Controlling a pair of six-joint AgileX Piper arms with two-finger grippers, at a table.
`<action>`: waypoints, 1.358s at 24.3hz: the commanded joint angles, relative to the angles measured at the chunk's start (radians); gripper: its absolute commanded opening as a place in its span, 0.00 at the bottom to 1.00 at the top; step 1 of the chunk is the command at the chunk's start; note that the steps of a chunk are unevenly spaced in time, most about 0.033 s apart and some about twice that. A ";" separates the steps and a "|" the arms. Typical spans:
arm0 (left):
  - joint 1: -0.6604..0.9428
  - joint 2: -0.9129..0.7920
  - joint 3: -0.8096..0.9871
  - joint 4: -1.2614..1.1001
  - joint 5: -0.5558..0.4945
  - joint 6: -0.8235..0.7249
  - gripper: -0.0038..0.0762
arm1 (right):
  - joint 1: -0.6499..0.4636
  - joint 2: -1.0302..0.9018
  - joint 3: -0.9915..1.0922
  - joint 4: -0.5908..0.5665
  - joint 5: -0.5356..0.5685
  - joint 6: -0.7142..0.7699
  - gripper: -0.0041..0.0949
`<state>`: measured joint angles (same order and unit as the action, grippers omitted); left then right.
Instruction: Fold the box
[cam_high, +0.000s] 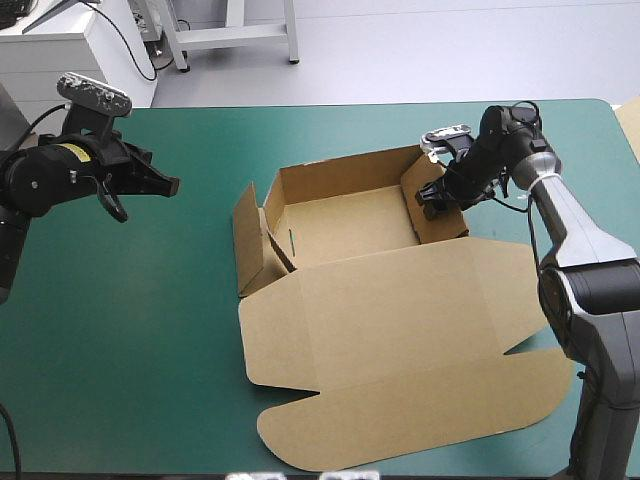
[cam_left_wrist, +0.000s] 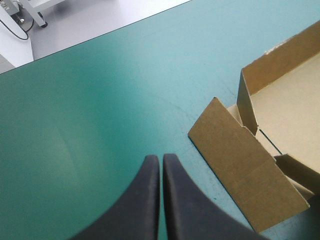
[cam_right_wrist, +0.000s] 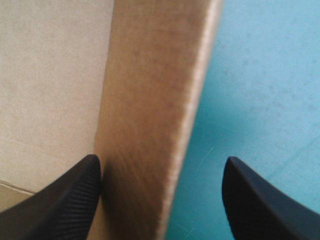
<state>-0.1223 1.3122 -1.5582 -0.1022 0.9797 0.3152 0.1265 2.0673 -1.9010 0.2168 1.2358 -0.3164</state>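
**L claw (cam_high: 168, 185) shut, clear of box (cam_high: 350, 228); R claw (cam_high: 432, 200) spread astride box's 3 o'clock wall (cam_right_wrist: 150, 100).**

L arm (cam_high: 45, 180) enters from 9 o'clock edge of the teal-green table (cam_high: 120, 330), held off it, wrist approx level. Its fingers are pressed together to one point aimed at 3 o'clock, well apart from box. Box sits mid-table: tray w/ walls up, 9 o'clock flap (cam_high: 246, 240) leaning outward, lid (cam_high: 400, 320) flat toward 6 o'clock. R arm (cam_high: 575, 240) rises from 4 o'clock edge, forearm angled toward 11 o'clock, wrist bent down. One finger (cam_right_wrist: 75, 195) is inside tray against wall, other finger (cam_right_wrist: 260, 200) outside over the table, apart from wall.
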 joint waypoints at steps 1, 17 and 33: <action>0.001 -0.022 -0.022 -0.017 -0.055 -0.008 0.06 | 0.002 -0.059 -0.027 0.004 0.008 -0.004 0.54; 0.001 0.002 -0.022 -0.010 0.017 -0.008 0.06 | -0.038 -0.132 -0.030 0.170 0.008 -0.034 0.02; 0.001 0.041 0.006 0.116 -0.016 -0.060 0.06 | -0.267 -0.540 -0.030 0.292 0.008 -0.083 0.02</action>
<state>-0.1223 1.3638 -1.5506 0.0251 1.0327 0.2865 -0.1334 1.6097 -1.9010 0.4490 1.2478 -0.3941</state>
